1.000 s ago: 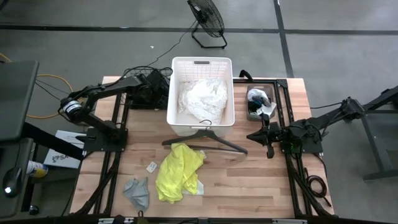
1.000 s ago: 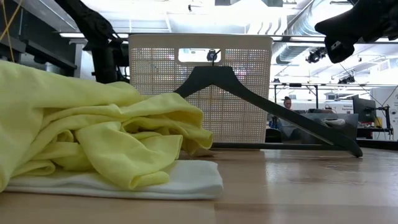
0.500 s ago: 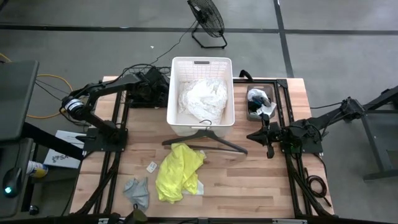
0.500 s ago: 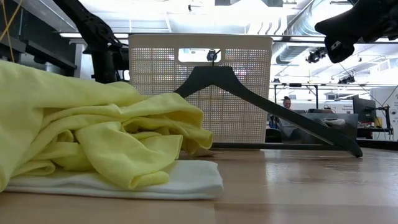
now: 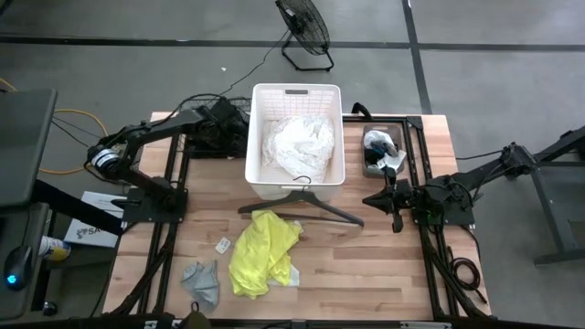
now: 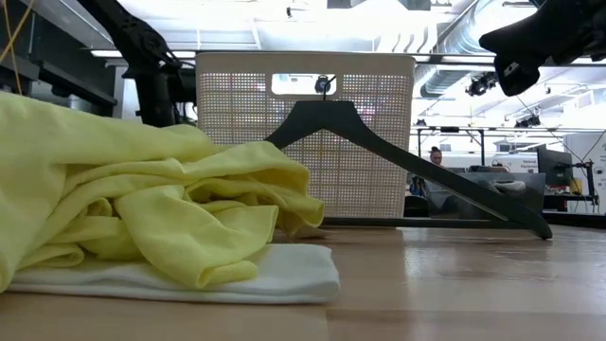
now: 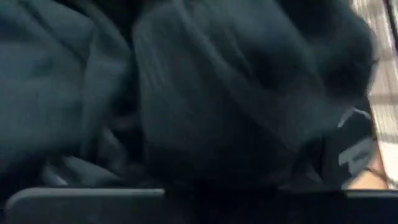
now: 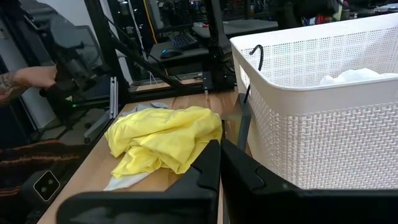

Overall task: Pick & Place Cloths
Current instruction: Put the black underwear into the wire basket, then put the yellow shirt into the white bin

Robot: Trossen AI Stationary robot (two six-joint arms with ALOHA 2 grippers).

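Note:
The white slatted basket (image 5: 295, 174) stands at the table's far middle with the large white lacy cloth (image 5: 298, 142) inside. A neon yellow cloth (image 5: 262, 251) lies crumpled near the table's middle, on top of a small white one (image 5: 289, 274). A small grey cloth (image 5: 201, 281) lies near the near left corner. A pile of black cloths (image 5: 208, 135) sits left of the basket, and my left gripper (image 5: 222, 117) is over it; dark cloth (image 7: 186, 93) fills the left wrist view. My right gripper (image 5: 395, 199) waits shut, right of the hanger, touching nothing.
A dark grey hanger (image 5: 302, 206) leans with its hook on the basket's near rim (image 8: 255, 56). A small tray of black and white items (image 5: 382, 151) sits right of the basket. A small tag (image 5: 223, 244) lies left of the yellow cloth. A person's hand (image 8: 31, 78) shows beyond the table.
My left arm has shifted slightly toward the table's far side over the black pile. The right arm and the cloths have kept still.

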